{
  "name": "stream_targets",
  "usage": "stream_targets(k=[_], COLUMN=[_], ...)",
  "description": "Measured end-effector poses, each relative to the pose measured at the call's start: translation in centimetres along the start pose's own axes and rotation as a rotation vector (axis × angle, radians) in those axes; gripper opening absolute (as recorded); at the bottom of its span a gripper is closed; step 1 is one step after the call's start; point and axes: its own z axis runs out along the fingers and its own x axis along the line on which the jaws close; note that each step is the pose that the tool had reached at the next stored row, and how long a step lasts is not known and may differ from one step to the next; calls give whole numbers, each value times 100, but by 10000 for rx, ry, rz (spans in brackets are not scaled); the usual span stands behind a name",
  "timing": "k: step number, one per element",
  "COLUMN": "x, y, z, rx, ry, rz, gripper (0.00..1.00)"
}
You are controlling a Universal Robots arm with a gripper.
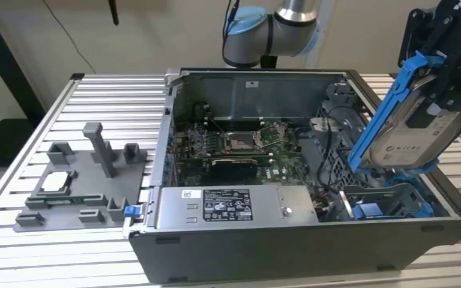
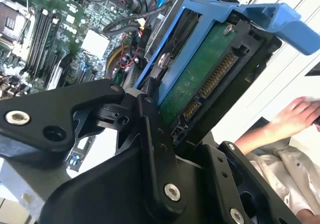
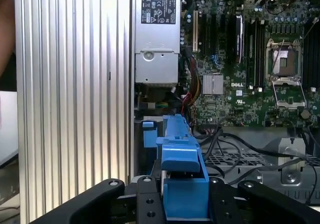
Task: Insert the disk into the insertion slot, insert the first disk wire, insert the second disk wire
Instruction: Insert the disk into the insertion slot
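One pincer (image 1: 446,101) clamps the disk (image 1: 410,139) above the open case (image 1: 295,247) on a ribbed metal table (image 1: 110,96); beige wall (image 1: 158,30) behind.

Slatted table (image 1: 94,102) against a cream wall (image 1: 158,36).
The aluminium top runs in even ribs; a black post (image 1: 6,60) slants at the exterior view's left, and a thin cable (image 1: 64,33) runs down the wall.

gripper (image 1: 443,84): cut off by the picture's edge, above the computer case (image 1: 295,246)
disk (image 1: 410,135): upper end hidden within the gripper
hand (image 2: 295,116): fingertips cut off by the edge
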Motion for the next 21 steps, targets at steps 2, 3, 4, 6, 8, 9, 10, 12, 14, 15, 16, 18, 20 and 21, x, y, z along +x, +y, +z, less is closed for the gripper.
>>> stream_targets(k=[2, 3, 4, 6, 8, 9, 10, 12, 14, 15, 16, 18, 20, 21], x=[4, 7, 10, 19, 32, 38, 45, 62, 69, 69, 69, 69, 69, 68], y=[-1, -2, -3, -4, -7, -9, -13, -26, -35, -37, -40, -50, -72, -87], z=[30, 48, 66, 101, 136, 152, 169, 203, 239, 257, 276, 311, 348, 364], rx=[0, 0, 0, 0, 0, 0, 0, 0, 0, 0, 0, 0, 0, 0], ry=[3, 2, 1, 3, 1, 2, 1, 2, 2, 4, 3, 2, 1, 3], rz=[0, 1, 0, 0, 0, 0, 0, 0, 0, 1, 1, -1, 0, -1], gripper=[0, 0, 0, 0, 0, 0, 0, 0, 0, 0, 0, 0, 0, 0])
